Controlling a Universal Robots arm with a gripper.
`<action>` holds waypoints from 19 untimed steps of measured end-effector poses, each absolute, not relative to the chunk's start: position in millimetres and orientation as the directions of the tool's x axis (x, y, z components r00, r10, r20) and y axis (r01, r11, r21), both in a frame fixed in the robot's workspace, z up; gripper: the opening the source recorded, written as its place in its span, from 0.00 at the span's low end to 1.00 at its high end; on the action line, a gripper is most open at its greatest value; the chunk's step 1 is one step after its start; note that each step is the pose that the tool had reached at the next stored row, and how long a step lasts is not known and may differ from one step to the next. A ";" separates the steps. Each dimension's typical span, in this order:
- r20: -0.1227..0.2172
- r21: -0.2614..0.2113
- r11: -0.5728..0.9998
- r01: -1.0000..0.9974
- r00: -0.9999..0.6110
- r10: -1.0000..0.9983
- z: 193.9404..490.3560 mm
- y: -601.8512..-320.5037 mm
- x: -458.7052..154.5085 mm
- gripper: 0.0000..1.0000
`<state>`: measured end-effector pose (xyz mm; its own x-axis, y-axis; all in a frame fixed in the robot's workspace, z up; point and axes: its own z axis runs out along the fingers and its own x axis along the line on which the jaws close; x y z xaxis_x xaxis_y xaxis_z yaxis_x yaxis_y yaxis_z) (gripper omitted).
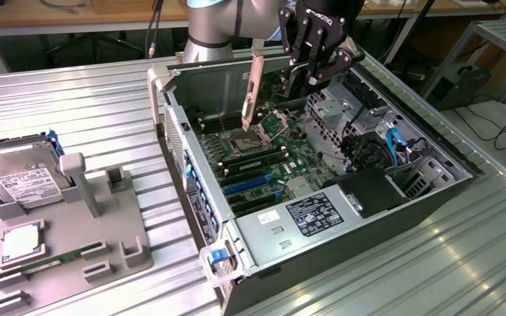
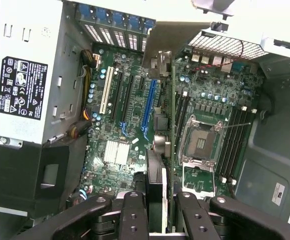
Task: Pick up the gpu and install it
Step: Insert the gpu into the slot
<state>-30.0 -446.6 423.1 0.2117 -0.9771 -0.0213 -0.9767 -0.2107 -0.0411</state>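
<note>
Gpu [image 1: 253,99] pinched by its upper edge between fingers of gripper [image 2: 159,212], hanging upright directly beneath it, raised above motherboard [image 2: 125,130] inside open computer case [image 1: 323,263].

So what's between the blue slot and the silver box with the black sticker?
In the wrist view, a white slot and black slots sit between the blue slot and the power supply box.
</note>
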 end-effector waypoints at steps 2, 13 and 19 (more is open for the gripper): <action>-0.021 -0.041 -0.208 -0.977 0.209 -0.978 422.6 -446.6 -30.0 0.28; -0.021 -0.041 -0.122 -0.992 0.123 -0.992 418.5 -446.6 -30.0 0.28; -0.021 -0.041 -0.114 -0.993 0.115 -0.993 417.0 -446.6 -30.0 0.28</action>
